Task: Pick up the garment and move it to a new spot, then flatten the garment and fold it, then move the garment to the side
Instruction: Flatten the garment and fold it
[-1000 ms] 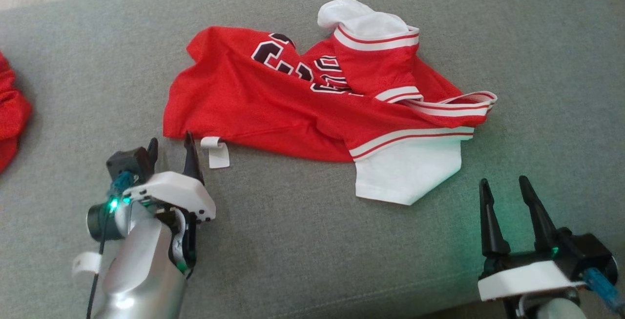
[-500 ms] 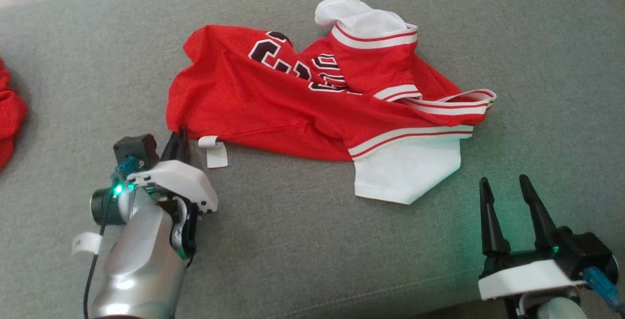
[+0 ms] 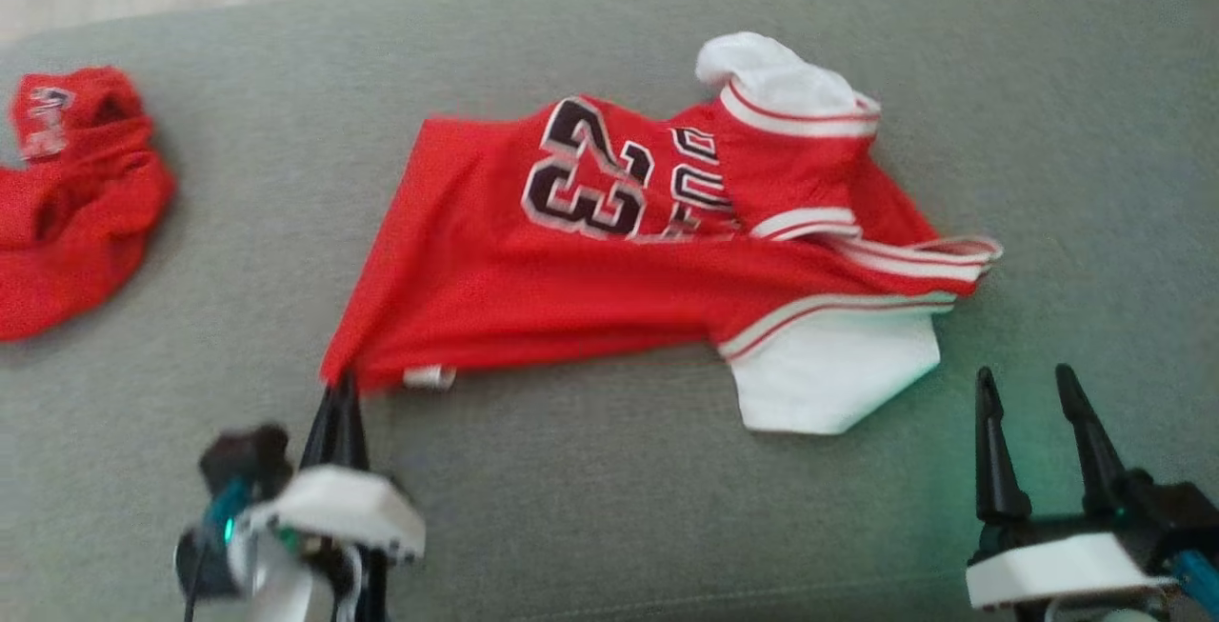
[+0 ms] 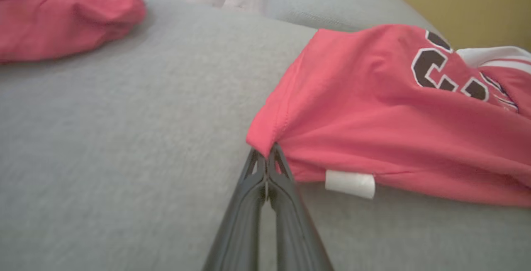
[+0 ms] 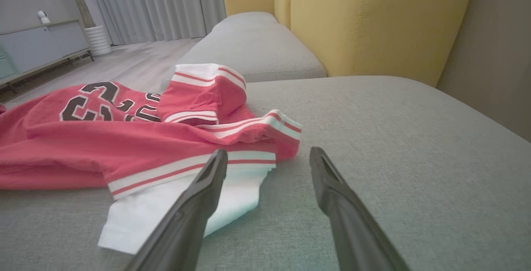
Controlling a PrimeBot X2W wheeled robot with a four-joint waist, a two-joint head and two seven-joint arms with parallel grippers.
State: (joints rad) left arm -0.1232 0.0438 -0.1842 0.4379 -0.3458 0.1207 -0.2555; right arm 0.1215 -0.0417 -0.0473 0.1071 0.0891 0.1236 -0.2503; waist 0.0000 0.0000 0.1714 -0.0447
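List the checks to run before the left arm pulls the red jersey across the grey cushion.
Left gripper shut on a corner of the red mesh jersey with white trim: ok.
Right gripper open, apart from the cloth: ok.
Jersey lying flat: not ok, its striped end is folded over itself.
Both fabric layers pinched: cannot tell.
Other crumpled red garment apart from the jersey on the grey fabric cushion: ok.

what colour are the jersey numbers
Black, outlined white, on the red jersey; the numbers show best in the head view.
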